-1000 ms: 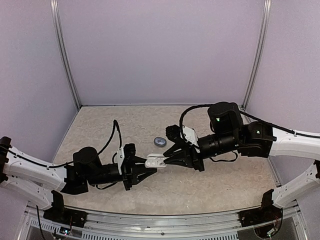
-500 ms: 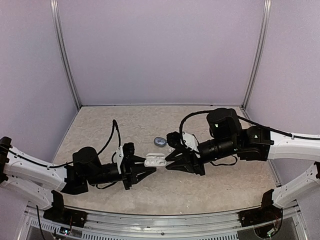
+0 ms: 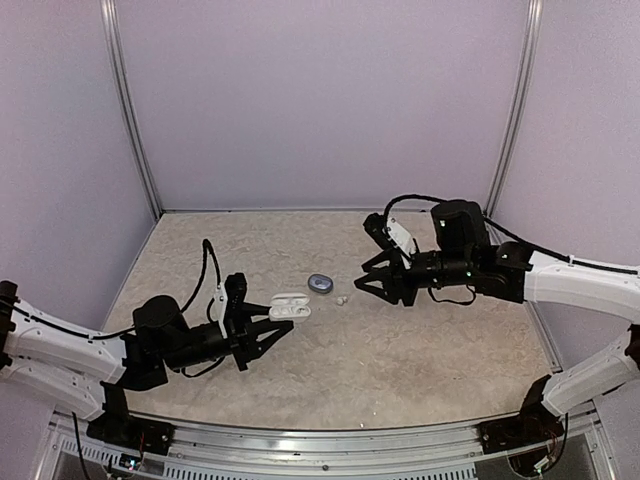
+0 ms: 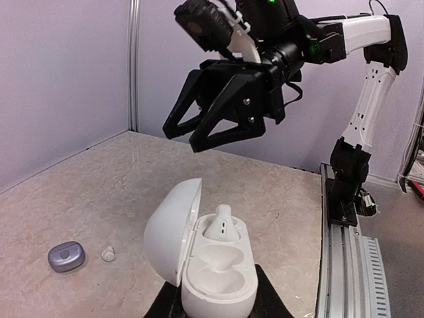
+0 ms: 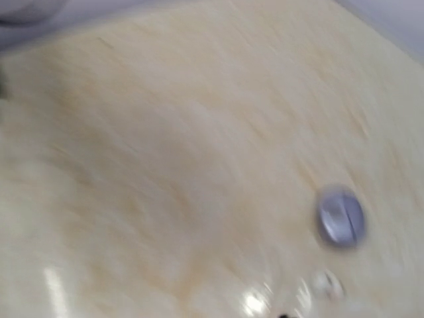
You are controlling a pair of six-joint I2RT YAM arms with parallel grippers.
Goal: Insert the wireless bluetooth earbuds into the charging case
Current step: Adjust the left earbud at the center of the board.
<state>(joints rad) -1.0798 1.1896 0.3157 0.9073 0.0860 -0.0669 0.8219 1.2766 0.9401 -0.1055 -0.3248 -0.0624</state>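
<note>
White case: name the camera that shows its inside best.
Left wrist. It looks straight into the open white case: one bud in the far slot, near slot empty. The top view shows the case small, interior unreadable. The blurred right wrist view misses it.

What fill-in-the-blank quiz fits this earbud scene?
The left gripper holds the white charging case with its lid ____.
Inside that case sits ____ earbud.
A loose earbud lies on the ____, beside the small grey case.
The right gripper has open jaws, holding ____.
Missing: open; one; table; nothing.
</note>
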